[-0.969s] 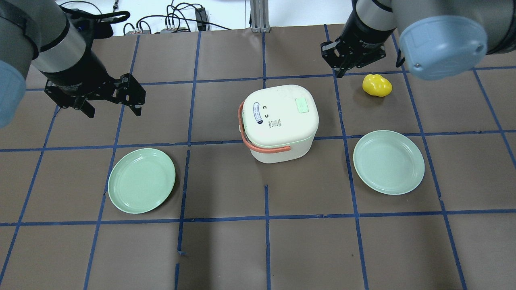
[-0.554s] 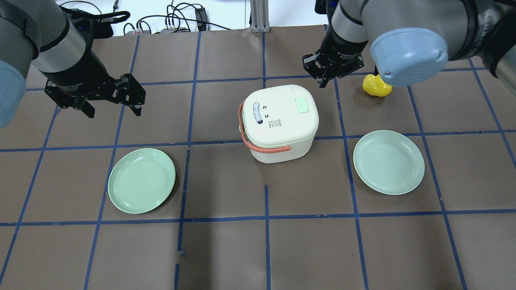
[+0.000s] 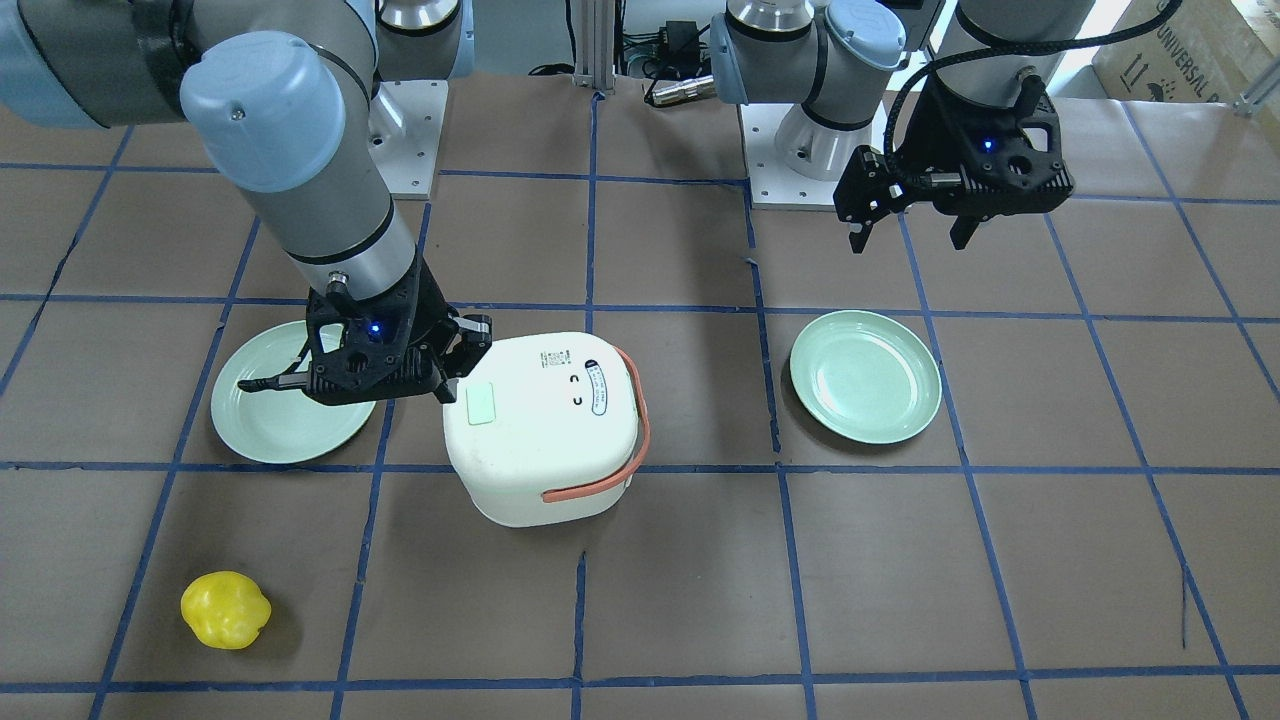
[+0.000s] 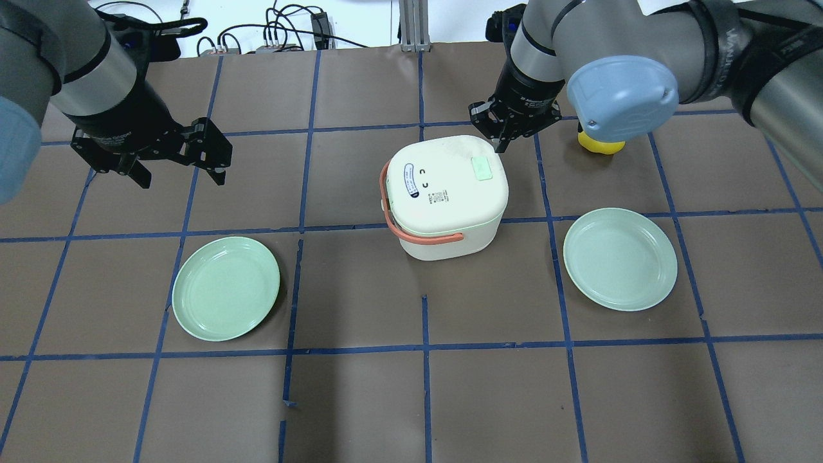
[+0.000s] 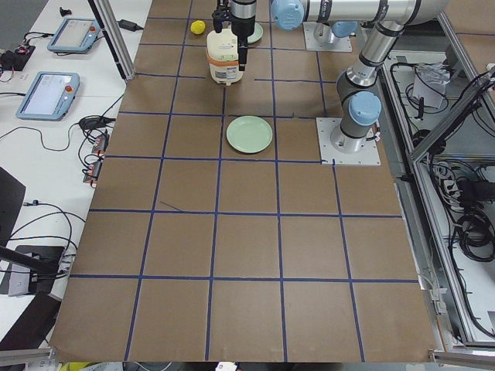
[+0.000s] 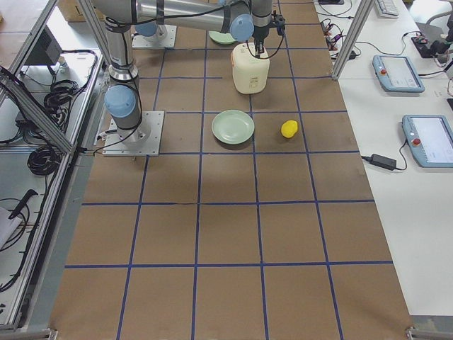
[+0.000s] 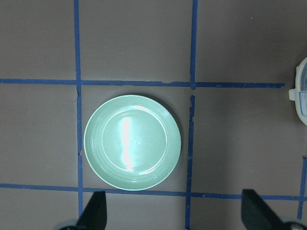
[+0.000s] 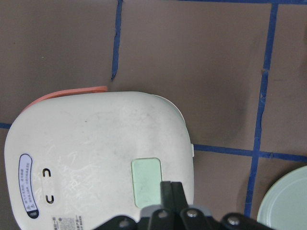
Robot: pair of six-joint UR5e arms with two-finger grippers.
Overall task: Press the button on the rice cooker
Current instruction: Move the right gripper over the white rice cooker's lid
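I am holding my right gripper (image 8: 171,186) pinched together and empty over the rice cooker (image 8: 91,143). Its pale green button (image 8: 146,182) is lying just beside my tips. The lid's blue oval label (image 8: 28,187) is showing print too small to read. My left gripper (image 7: 175,215) is hanging wide apart, empty, above a green plate (image 7: 132,142).

Overhead, the right arm's blue joint cap (image 4: 622,96) hides most of the yellow object (image 4: 601,146) near the tabletop's operators' edge. From the front, the right wrist (image 3: 365,290) covers part of a green plate (image 3: 265,435). The right wrist view cuts the rice cooker (image 8: 96,158) off at its bottom edge. The left wrist view shows only fingertips of the left pincer (image 7: 173,213). Print on the cooker's label (image 4: 411,181) is too small to read.
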